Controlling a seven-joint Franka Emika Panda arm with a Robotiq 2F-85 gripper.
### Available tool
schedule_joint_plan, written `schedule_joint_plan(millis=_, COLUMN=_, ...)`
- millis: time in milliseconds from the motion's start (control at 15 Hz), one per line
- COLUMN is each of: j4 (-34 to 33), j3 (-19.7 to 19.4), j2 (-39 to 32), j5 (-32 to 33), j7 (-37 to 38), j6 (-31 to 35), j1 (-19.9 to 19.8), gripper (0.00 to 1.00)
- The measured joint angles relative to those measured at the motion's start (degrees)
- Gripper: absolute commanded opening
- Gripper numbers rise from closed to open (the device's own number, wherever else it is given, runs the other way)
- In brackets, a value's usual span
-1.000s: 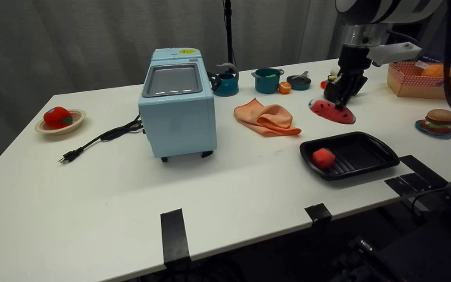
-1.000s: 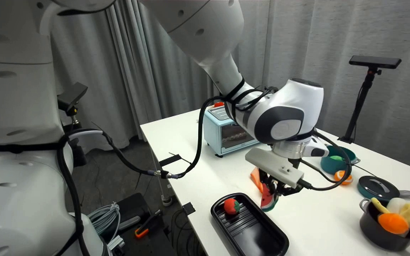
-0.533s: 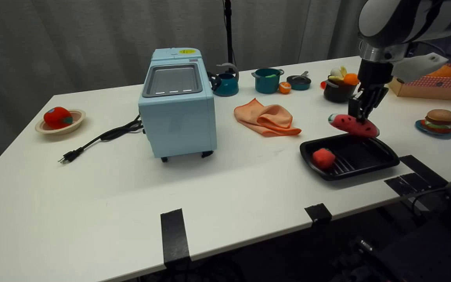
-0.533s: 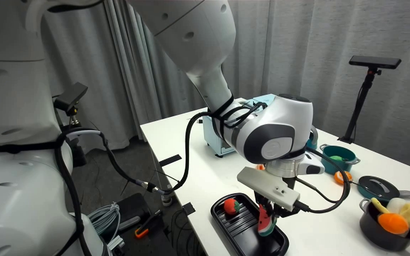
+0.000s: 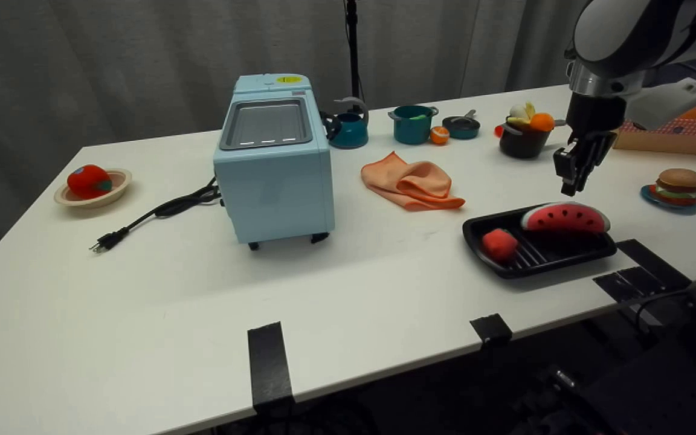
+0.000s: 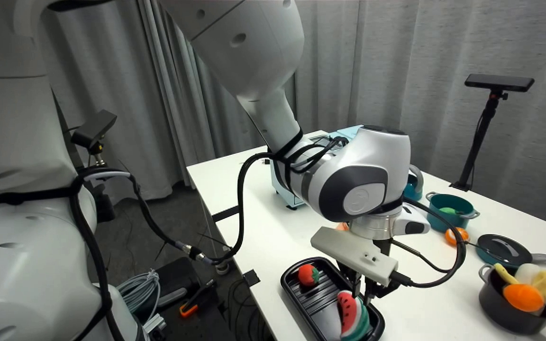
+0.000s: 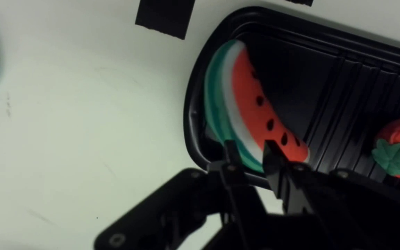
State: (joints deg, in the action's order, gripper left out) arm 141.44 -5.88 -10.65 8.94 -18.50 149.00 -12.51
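Observation:
A plush watermelon slice [image 7: 245, 104] lies in the black ridged tray [image 7: 193, 114], at the tray's end away from the strawberry. In an exterior view its red face shows [image 5: 565, 219]. My gripper [image 7: 250, 147] stands just above the slice, jaws parted by a narrow gap with nothing gripped between them. Through that gap the rind and the tray rim show in the wrist view. Seen from outside, the gripper [image 5: 570, 188] is clear of the slice by a small space. A red strawberry [image 6: 308, 274] with green leaves rests at the tray's opposite end.
An orange cloth [image 5: 411, 184] lies beside the tray. Behind are a dark pot [image 6: 514, 308] of toy food, a teal pot [image 6: 453, 213], a pan [image 6: 503, 251] and an orange [image 6: 458, 235]. A toy burger [image 5: 678, 187] and a blue toaster oven [image 5: 275, 193] flank the area.
The gripper has carried the watermelon slice over the tray and lowered it. The jaws have parted and let it go, and the slice now lies in the tray beneath them.

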Motion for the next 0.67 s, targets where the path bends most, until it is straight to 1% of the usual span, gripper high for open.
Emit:
schedule_joint_plan(millis=67, j4=0.0, j3=0.1, j2=0.4, j5=0.0, j7=0.1, j6=0.0, j1=0.3, gripper=0.65)
schedule_joint_plan(millis=400, j4=0.0, j3=0.8, j2=3.2, j5=-0.6, j7=1.4, j6=0.1, j1=2.1, gripper=1.00)
schedule_joint_plan(millis=667, j4=-0.1, j3=0.8, j2=5.7, j5=-2.5, j7=1.5, j6=0.1, j1=2.6, gripper=1.00)
